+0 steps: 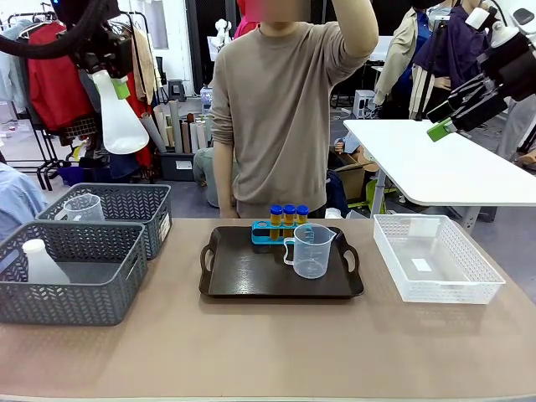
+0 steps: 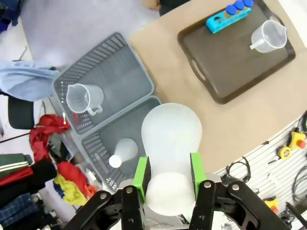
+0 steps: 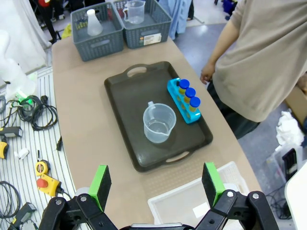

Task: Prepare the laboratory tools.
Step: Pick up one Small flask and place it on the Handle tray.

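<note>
Aloft, left jaws pinch the near-upright flask point(image 1: 120, 121), base down; right jaws spread.

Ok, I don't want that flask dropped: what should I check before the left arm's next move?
1. Left gripper clamps the conical flask by its neck: ok.
2. Bare space on the tray beside the beaker: ok.
3. Test tubes upright in their rack: ok.
4. Person's hand off the tray: ok.
5. Right gripper open, high above the table: ok.
6. Flask empty: cannot tell.
</note>
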`<state>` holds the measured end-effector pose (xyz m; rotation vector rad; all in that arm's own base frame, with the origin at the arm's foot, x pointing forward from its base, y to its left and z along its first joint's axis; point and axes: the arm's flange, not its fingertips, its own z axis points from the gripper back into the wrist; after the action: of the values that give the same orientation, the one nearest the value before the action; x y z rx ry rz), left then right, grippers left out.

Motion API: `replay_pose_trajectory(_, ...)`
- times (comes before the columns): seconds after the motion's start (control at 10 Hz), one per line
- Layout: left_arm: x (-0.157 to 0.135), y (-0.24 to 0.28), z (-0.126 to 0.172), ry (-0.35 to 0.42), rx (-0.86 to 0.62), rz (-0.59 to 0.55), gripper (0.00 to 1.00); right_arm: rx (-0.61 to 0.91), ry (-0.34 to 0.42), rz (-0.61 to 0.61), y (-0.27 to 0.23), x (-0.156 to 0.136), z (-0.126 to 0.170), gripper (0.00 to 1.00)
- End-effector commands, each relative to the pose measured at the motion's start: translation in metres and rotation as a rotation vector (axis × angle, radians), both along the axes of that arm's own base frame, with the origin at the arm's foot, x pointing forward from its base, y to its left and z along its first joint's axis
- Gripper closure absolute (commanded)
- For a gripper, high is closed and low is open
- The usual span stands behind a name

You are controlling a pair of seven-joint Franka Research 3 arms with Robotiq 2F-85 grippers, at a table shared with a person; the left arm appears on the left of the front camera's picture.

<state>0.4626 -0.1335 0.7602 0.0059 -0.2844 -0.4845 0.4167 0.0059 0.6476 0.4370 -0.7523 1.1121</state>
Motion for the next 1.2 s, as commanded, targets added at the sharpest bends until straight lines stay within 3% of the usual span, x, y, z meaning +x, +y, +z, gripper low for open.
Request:
replay_pose_trajectory(0.0,-0.003,0.001,-0.002,0.002,0.0,0.008,1.0,0.022,-0.009,0.008,0.001,0.001,0.001,0.0)
replay_pose_trajectory(0.3,0.0,-0.001,-0.001,0.003,0.001,-0.001,1.0,0.022,-0.009,0.008,0.001,0.001,0.001,0.0)
replay_pose_trajectory(0.6,0.009,-0.056,-0.033,0.017,-0.024,-0.1,1.0,0.022,-0.009,0.008,0.001,0.001,0.001,0.0)
replay_pose_trajectory(1.1,0.013,-0.101,-0.068,0.079,-0.081,-0.16,1.0,0.022,-0.009,0.008,0.001,0.001,0.001,0.0)
